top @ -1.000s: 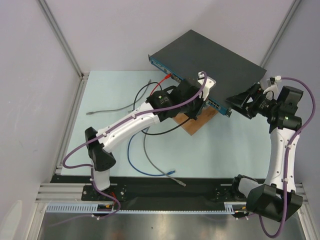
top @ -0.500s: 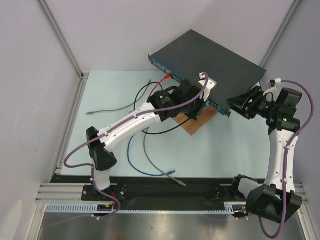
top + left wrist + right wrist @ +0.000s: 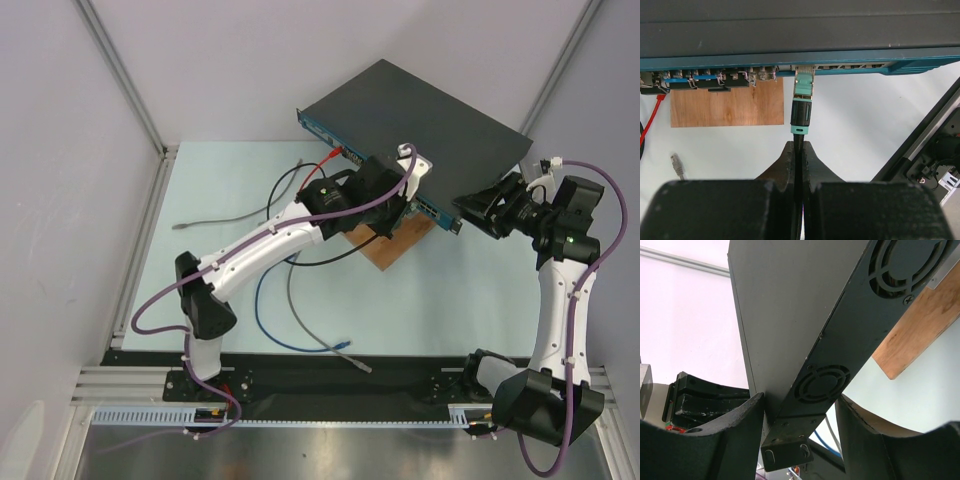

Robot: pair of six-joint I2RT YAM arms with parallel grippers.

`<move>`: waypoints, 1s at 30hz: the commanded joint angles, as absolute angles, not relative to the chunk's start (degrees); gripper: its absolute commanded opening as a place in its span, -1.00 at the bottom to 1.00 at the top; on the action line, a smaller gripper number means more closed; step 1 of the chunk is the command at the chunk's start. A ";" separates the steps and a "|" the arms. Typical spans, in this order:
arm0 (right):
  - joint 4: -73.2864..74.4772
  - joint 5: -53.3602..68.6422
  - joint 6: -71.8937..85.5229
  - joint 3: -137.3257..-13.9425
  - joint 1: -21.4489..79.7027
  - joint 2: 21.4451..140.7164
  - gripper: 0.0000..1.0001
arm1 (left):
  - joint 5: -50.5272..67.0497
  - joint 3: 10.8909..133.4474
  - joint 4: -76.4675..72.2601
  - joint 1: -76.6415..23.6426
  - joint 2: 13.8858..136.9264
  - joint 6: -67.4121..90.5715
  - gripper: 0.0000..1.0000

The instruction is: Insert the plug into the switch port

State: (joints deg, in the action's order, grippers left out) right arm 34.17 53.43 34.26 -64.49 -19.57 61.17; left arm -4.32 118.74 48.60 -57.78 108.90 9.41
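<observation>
The switch (image 3: 410, 105) is a flat black box with a blue front strip (image 3: 850, 66) of small sockets. It rests partly on a wooden board (image 3: 392, 247). My left gripper (image 3: 798, 148) is shut on a black cable just behind a teal plug (image 3: 802, 97). The plug's clear tip sits at the mouth of a socket near the middle of the strip; I cannot tell how deep. In the top view the left gripper (image 3: 400, 195) hides the plug. My right gripper (image 3: 468, 208) clasps the switch's right end (image 3: 790, 305), one finger on top and one underneath.
A red cable is plugged in at the strip's left end. A loose grey plug (image 3: 677, 164) lies on the table. Blue, grey and black cables (image 3: 290, 300) loop on the mat by the left arm. A frame rail (image 3: 920, 145) runs at the right.
The right gripper has closed on the switch's right end. The left gripper has stayed at the front strip with the cable in it.
</observation>
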 commanded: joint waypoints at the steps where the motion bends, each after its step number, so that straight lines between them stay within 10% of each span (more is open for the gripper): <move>1: 30.59 55.20 32.87 -64.51 -17.67 61.52 -0.81 | -6.15 122.52 46.67 -56.34 109.69 8.35 -0.99; 24: 31.02 53.26 30.85 -63.54 -13.10 61.87 -1.00 | -3.08 135.70 42.89 -56.95 116.81 7.83 -0.99; 30: 32.34 54.75 30.15 -65.83 -15.81 63.01 -0.97 | 1.21 128.60 43.77 -54.94 111.20 5.63 -0.63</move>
State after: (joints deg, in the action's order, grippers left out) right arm 34.48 51.03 33.95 -64.77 -17.89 60.95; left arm -1.04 130.32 56.05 -57.04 114.69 7.86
